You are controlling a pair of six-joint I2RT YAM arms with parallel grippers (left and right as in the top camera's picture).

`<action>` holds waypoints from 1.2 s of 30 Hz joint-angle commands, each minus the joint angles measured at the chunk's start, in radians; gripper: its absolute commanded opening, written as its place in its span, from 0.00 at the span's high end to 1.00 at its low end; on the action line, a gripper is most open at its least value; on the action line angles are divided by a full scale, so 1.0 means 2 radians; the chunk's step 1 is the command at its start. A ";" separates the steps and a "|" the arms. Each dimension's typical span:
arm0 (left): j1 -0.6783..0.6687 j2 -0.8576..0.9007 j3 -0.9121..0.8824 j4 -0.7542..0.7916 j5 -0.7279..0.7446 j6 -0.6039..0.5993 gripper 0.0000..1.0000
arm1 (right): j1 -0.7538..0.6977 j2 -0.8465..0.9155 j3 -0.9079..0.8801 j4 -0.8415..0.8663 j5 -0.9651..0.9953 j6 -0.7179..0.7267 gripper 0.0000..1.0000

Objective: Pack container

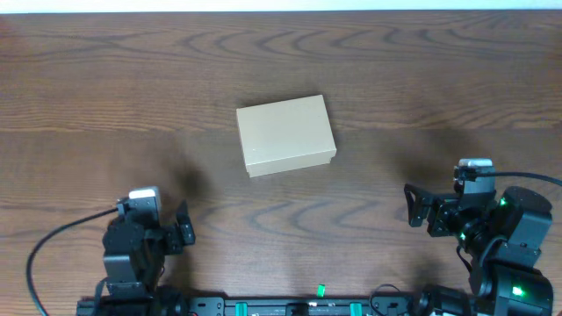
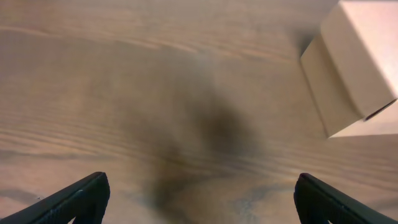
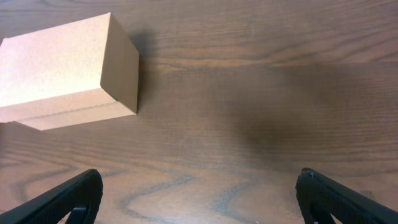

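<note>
The container (image 1: 285, 134) is a plain tan cardboard box lying shut and slightly skewed in the middle of the wooden table. In the left wrist view the container (image 2: 360, 62) shows at the upper right, well ahead of my left gripper (image 2: 199, 199), which is open over bare wood. The right wrist view has the container (image 3: 62, 68) at the upper left, also well clear of my right gripper (image 3: 199, 196), open with nothing between its fingers. From overhead, the left arm (image 1: 136, 241) sits near the front left and the right arm (image 1: 492, 219) near the front right.
The dark wood table (image 1: 105, 96) runs to a far edge along the top of the overhead view. A black mounting rail (image 1: 299, 307) lies along the front edge, and a black cable (image 1: 39, 254) loops beside the left arm.
</note>
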 commanded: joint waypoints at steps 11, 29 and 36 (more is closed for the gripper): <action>0.001 -0.063 -0.067 -0.004 -0.004 0.066 0.04 | -0.004 -0.001 -0.001 0.000 0.000 0.005 0.01; 0.001 -0.123 -0.119 -0.010 -0.025 0.090 0.04 | -0.004 -0.001 -0.001 0.000 0.000 0.005 0.01; 0.001 -0.122 -0.119 -0.009 -0.027 0.090 0.04 | -0.004 -0.001 -0.001 0.000 0.000 0.005 0.01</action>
